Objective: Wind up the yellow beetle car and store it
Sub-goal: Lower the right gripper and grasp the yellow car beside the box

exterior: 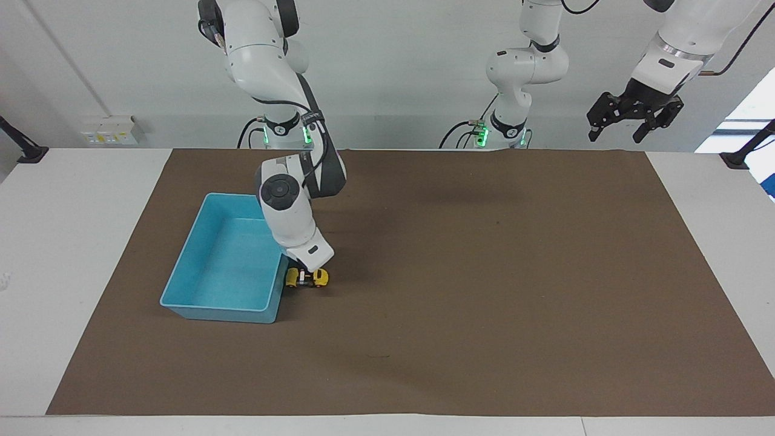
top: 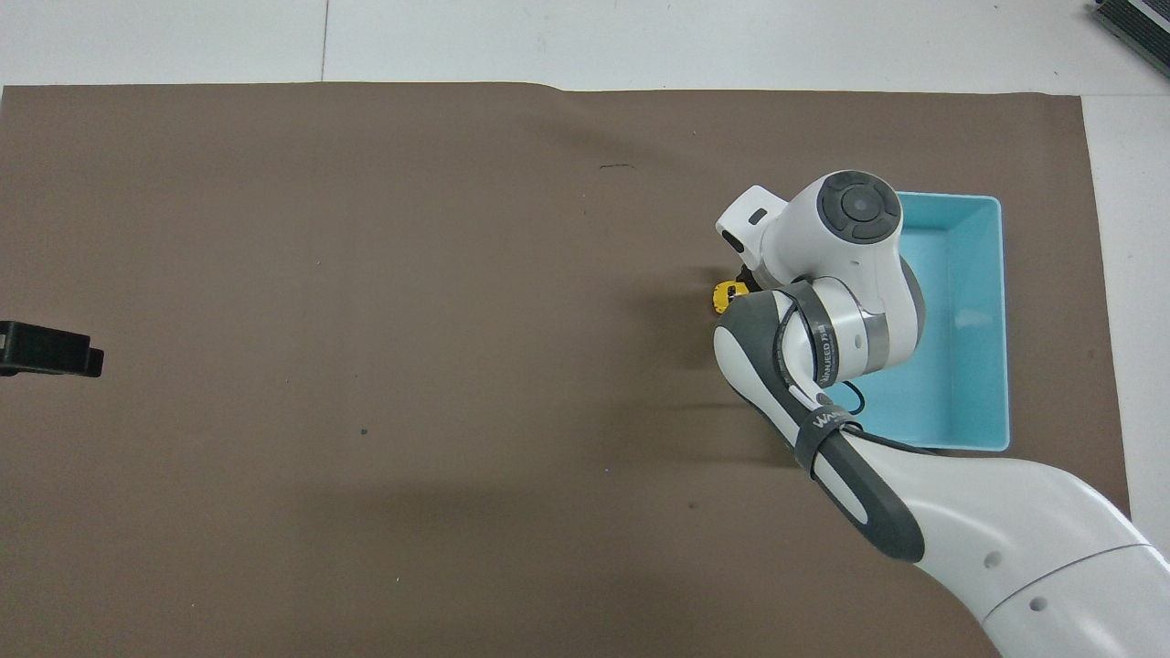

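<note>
The yellow beetle car [exterior: 319, 277] stands on its wheels on the brown mat, right beside the blue bin's [exterior: 227, 266] corner that lies farther from the robots. My right gripper [exterior: 306, 277] comes straight down on the car and is shut on its middle. In the overhead view the right wrist covers the grip, and only the car's yellow end [top: 724, 294] peeks out beside the bin [top: 969, 302]. My left gripper [exterior: 633, 118] waits open, raised over the table's edge at the left arm's end; its dark tip [top: 47, 349] shows at the overhead view's edge.
The brown mat [exterior: 484, 290] covers most of the white table. The blue bin holds nothing. The right arm's forearm hangs over the bin's side nearest the car.
</note>
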`<state>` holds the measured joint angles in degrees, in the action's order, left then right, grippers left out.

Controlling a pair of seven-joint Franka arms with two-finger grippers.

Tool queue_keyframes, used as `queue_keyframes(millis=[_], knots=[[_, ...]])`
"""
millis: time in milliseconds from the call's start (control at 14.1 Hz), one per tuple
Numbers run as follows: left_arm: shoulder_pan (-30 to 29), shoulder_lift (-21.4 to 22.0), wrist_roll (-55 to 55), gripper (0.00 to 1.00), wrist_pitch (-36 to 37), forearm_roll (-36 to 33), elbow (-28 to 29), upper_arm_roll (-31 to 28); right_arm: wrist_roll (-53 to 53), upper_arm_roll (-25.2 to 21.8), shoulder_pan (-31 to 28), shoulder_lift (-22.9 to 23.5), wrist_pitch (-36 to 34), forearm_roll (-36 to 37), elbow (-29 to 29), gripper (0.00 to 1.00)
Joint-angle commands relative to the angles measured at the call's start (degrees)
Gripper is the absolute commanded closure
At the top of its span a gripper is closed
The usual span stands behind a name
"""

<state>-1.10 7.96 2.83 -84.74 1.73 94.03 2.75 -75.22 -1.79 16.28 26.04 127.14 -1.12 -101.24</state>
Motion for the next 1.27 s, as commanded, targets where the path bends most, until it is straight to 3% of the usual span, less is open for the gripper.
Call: queue_keyframes(millis=[0,849,1203], knots=[[-0.7,-0.3,-0.4,0.00,0.1,0.4,-0.5,0.3,-0.8,0.2,0.1,-0.3,-1.0,0.1,1.6,1.00],[-0.7,-0.3,-0.4,0.00,0.1,0.4,-0.5,0.3,4.7,3.2,-0.3,-1.2,-10.8,-2.9,11.5,1.00],[-0.7,-0.3,-0.4,0.00,0.1,0.4,-0.5,0.3,3.9,2.7,-1.6,-6.3,-18.0,-2.2,11.9,1.00]])
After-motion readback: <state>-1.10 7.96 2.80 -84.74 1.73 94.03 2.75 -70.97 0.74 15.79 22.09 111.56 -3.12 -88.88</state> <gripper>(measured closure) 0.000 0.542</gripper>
